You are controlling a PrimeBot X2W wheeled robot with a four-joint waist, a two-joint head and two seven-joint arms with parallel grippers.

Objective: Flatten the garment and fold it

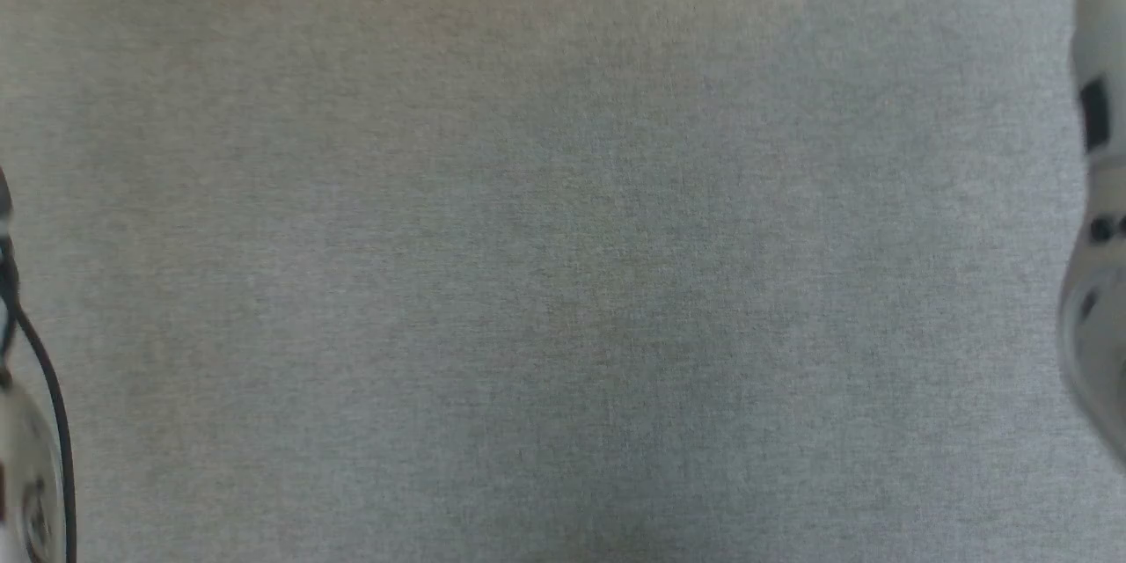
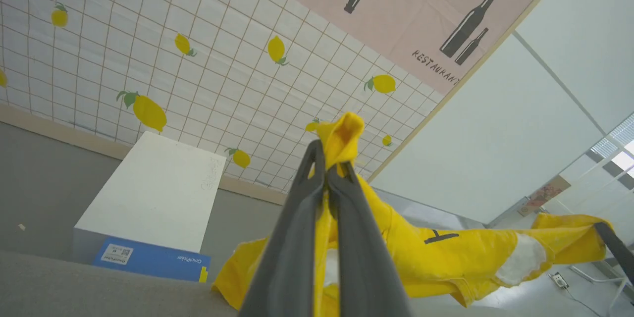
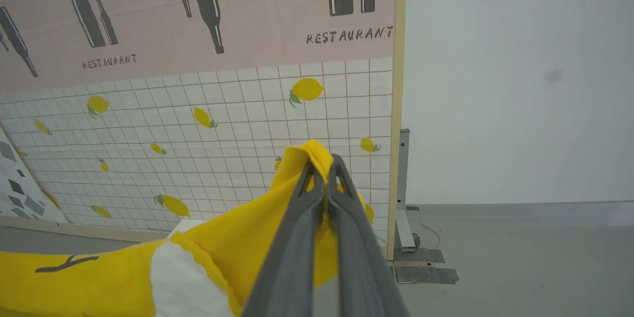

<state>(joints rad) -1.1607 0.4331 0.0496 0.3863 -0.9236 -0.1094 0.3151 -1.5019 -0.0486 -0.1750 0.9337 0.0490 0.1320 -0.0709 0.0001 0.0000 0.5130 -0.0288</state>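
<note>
Left gripper [image 2: 328,166] and right gripper [image 3: 323,171] are each clamped on one yellow T-shirt [image 2: 446,257] (two pinched folds, cloth slung between).

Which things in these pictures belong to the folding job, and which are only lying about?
Job: yellow garment; left gripper and right gripper, each shut on it; grey work surface.
Lying about: white box; lemon-tile wall cover; restaurant poster.

The pink wall banner [image 3: 272,10] reads "RESTAURANT" (under bottle silhouettes), and the blue label [image 2: 148,259] on the white box [image 2: 158,188] says "OmniPicker".
</note>
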